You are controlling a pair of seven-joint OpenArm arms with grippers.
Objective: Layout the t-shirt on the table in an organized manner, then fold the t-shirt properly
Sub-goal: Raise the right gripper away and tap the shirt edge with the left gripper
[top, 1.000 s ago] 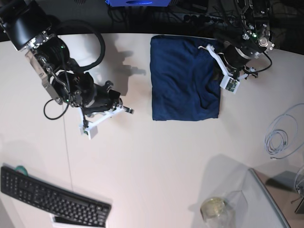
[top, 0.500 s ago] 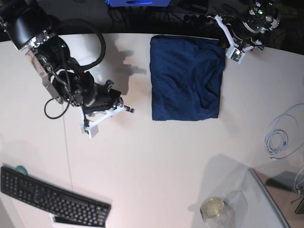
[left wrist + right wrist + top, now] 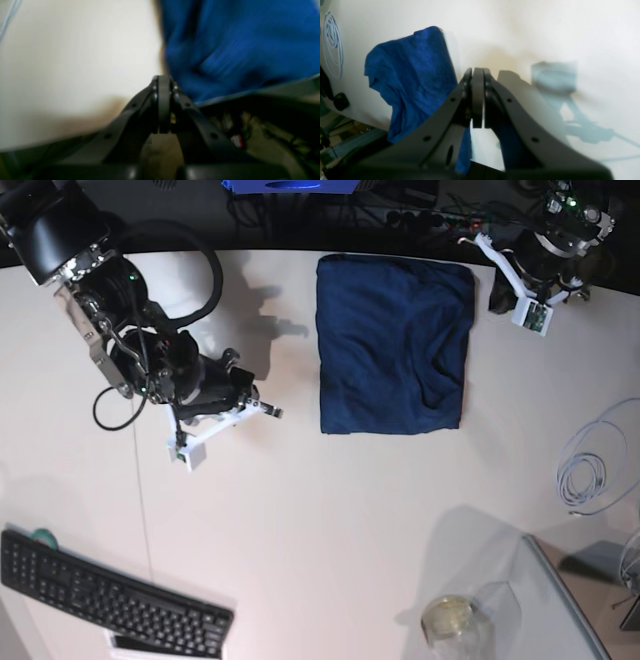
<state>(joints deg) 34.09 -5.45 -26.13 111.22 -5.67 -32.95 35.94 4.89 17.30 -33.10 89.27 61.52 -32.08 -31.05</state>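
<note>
Lying folded into a neat rectangle, the t-shirt (image 3: 394, 345) sits at the far side of the table (image 3: 330, 530). Both the left gripper (image 3: 484, 242) and right gripper (image 3: 274, 412) are closed tight, empty, clear of the cloth.

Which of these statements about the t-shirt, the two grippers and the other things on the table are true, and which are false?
1. The t-shirt lies folded into a rectangle on the table. True.
2. The right gripper holds a corner of the t-shirt. False: it is shut on nothing, apart from the cloth, over bare table.
3. The left gripper is shut and empty. True.
4. The keyboard lies on top of the t-shirt. False: it sits at the near left edge, far from the shirt.
5. A coiled cable lies to the right of the shirt in the base view. True.
</note>
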